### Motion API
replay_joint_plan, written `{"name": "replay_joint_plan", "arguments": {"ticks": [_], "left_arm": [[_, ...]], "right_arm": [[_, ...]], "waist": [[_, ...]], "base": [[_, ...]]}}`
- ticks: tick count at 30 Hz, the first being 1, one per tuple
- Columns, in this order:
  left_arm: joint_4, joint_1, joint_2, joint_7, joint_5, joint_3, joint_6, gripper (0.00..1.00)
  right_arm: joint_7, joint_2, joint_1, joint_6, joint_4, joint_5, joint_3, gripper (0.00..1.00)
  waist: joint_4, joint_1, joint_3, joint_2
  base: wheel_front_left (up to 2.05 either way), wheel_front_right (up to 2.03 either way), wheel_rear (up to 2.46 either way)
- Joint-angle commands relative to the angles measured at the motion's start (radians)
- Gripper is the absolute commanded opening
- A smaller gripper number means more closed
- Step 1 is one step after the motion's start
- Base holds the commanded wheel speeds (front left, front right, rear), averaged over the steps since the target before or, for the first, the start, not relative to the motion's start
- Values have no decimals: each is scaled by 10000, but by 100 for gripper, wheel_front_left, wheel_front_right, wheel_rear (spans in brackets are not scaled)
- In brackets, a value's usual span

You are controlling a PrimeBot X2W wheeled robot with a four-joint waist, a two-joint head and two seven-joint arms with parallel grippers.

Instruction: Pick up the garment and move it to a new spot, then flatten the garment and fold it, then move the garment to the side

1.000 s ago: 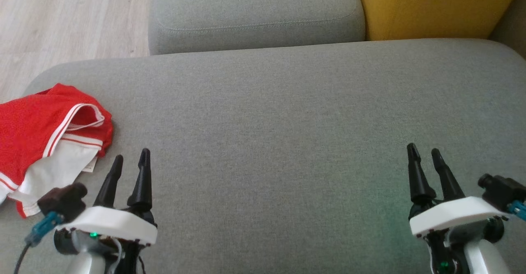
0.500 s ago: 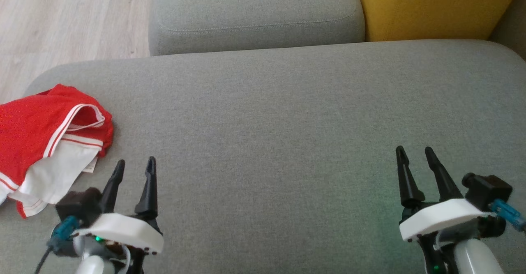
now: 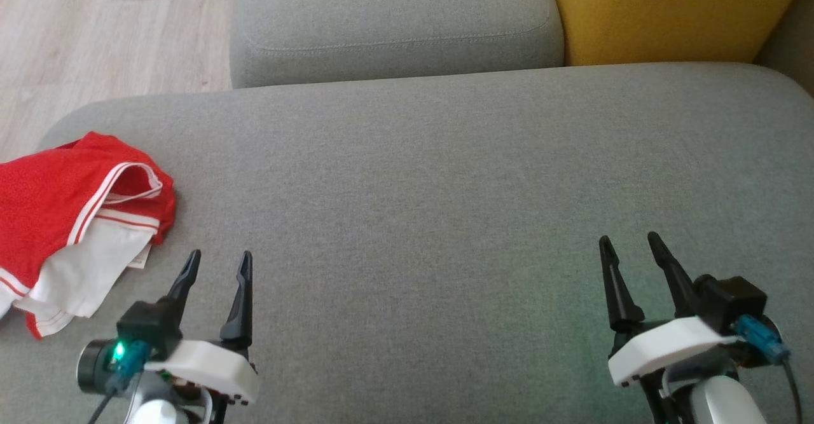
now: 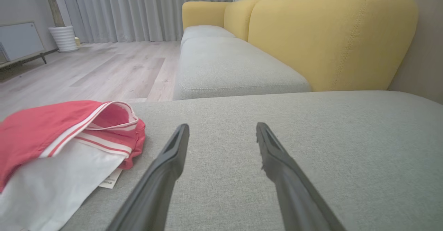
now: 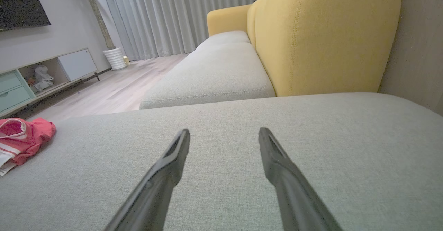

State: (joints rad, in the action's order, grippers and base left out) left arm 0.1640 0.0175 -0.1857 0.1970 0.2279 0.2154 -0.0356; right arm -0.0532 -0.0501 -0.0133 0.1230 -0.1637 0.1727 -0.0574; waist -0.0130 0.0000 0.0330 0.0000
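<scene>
One garment (image 3: 57, 208), red and white, lies bunched at the left edge of your grey cushion (image 3: 445, 176); whether it's folded, I can't tell. Your left gripper (image 3: 220, 253) near it and right gripper (image 3: 628, 238) well apart both gape wide, empty, so pickup is likely ahead.

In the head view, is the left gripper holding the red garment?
No, the left gripper stands open and empty beside the red garment, which lies crumpled on the grey cushion.
</scene>
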Motion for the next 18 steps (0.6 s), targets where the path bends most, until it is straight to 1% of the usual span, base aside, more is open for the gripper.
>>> {"name": "replay_joint_plan", "arguments": {"ticks": [1,7,18], "left_arm": [[-299,-311,-260,182,-325,-254,-83,100],[-230,-257,-251,358,-744,-209,-164,100],[-92,-106,-119,509,-953,-270,-106,100]], "right_arm": [[-135,-16,299,67,426,-330,-227,100],[-220,-2,240,71,461,-744,-223,100],[-334,-3,140,77,535,-874,-297,100]], "waist": [[-4,0,7,0],[-14,0,26,0],[-25,0,48,0]], "base": [[0,0,0],[0,0,0],[0,0,0]]}}
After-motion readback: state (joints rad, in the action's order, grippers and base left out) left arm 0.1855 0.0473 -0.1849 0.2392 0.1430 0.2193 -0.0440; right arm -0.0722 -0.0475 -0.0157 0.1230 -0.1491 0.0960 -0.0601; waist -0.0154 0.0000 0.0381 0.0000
